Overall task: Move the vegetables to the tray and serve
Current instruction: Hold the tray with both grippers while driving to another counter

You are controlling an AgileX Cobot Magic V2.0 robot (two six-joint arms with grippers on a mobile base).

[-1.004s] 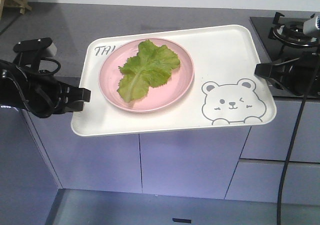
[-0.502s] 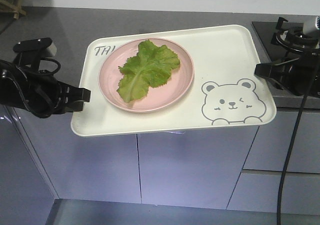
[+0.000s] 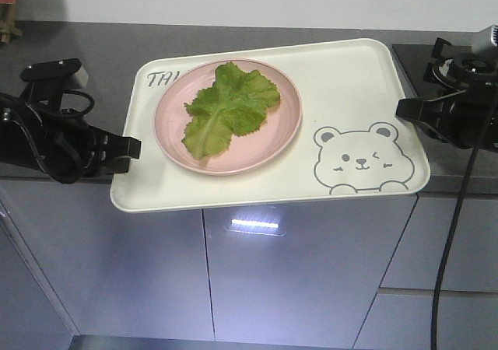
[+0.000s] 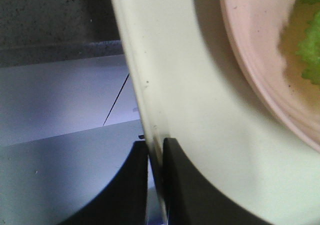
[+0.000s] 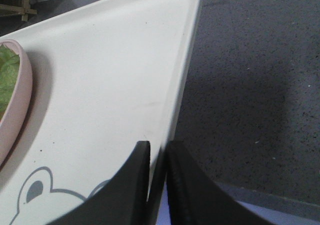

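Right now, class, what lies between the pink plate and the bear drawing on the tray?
Nothing but bare tray surface separates the pink plate from the bear drawing; the front-facing view shows it.

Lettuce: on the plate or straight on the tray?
On the pink plate. The lettuce leaf lies spread inside its rim; the plate sits on the tray.

A ruffled green lettuce leaf [image 3: 231, 109] lies on a round pink plate [image 3: 173, 132], which sits on the left half of a cream-white rectangular plastic tray [image 3: 342, 85]. The left gripper [image 3: 128, 149] pinches the tray's left rim and the right gripper [image 3: 405, 109] its right rim. The tray overhangs the near edge of a grey speckled countertop [image 3: 93, 43], with a black gas hob [image 3: 455, 58] at the far right.
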